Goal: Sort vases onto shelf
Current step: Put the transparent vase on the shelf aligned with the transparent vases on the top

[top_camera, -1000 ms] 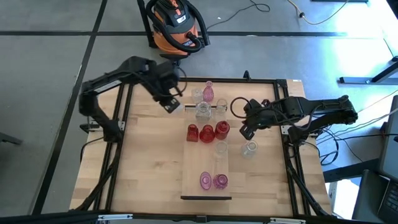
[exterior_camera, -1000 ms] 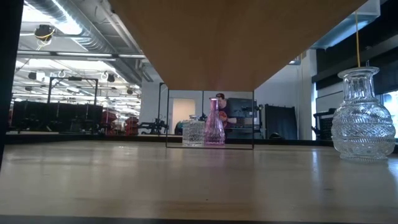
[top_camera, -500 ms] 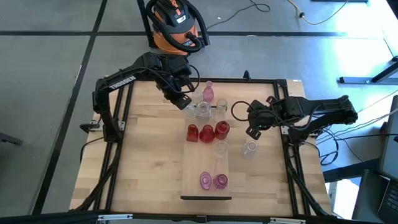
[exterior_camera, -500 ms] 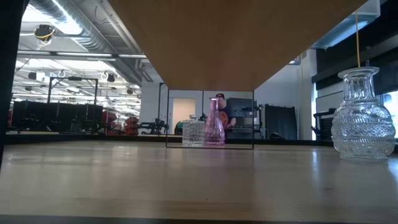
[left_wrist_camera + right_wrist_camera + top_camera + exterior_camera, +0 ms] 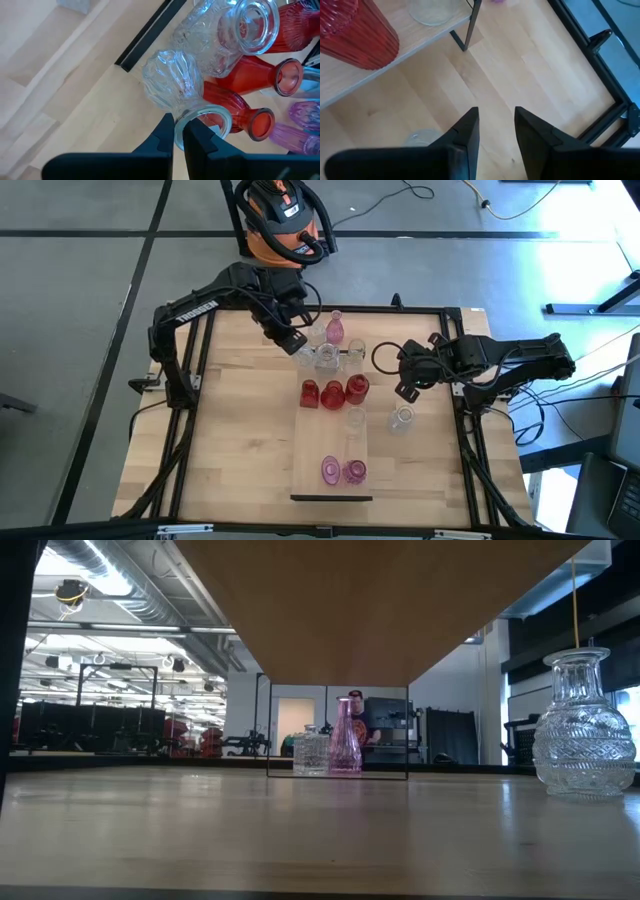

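The shelf [image 5: 305, 450] is a pale plank running from the table's far side toward its near side. Three red vases [image 5: 331, 392] stand across it, two pink ones [image 5: 340, 470] stand near its near end, and clear ones stand between. A pink bottle vase [image 5: 334, 328] and clear vases crowd its far end. My left gripper [image 5: 297, 345] is shut on a clear vase [image 5: 170, 82] there, beside the shelf's dark end strip [image 5: 145, 42]. My right gripper [image 5: 403, 388] is open over bare tabletop to the right of the shelf. Another clear vase [image 5: 402, 418] stands on the table close to it. My left gripper [image 5: 178, 132] pinches the clear vase's rim [image 5: 182, 117], at the side of the mouth nearest the wrist. One finger [image 5: 197, 135] sits inside the mouth and the other [image 5: 161, 132] outside. The fingers slant down from the table's left. The vase looks tilted; whether it is lifted clear does not show.
A black cable loop [image 5: 383, 355] sticks out from my right arm's wrist above the table. An orange shop vacuum [image 5: 285, 220] stands on the floor beyond the far edge. The black table frame [image 5: 470, 440] runs along the sides. Bare tabletop [image 5: 230, 440] spreads left of the shelf.
My left arm swung toward the table's right and far edge, from left of the shelf's far end to the clear vases there, then held still. The vases on the shelf have not moved.
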`<state>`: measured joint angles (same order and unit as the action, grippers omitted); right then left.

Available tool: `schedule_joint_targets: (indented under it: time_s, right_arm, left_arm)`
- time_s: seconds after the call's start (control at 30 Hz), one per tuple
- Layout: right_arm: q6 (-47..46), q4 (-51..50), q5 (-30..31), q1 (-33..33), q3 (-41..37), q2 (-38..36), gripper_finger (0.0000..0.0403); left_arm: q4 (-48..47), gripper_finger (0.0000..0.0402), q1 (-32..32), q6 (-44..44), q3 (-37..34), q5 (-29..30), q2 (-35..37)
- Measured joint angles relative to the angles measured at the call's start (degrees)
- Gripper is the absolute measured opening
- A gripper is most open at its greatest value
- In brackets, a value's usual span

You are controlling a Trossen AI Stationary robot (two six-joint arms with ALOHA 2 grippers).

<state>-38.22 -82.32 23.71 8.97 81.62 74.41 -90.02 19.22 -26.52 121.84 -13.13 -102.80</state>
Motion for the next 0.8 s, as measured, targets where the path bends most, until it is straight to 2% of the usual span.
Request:
schedule_joint_targets:
  time_s: [0.17,0.67,0.8]
  right_arm:
    - [-1.0,0.0,-0.2,0.0,0.0,0.0,0.0108]
    - [-5.4,0.1,-0.2,0.0,0.0,0.0,0.0108]
    - [-5.5,0.6,-0.2,0.0,0.0,0.0,0.0108]
  left_arm:
    - [0.0,0.001,0.8,1.5,0.0,-2.3,0.0]
    - [2.5,0.001,1.4,3.8,0.0,-4.2,0.0]
    - [1.6,0.001,1.6,4.2,0.0,-2.7,0.0]
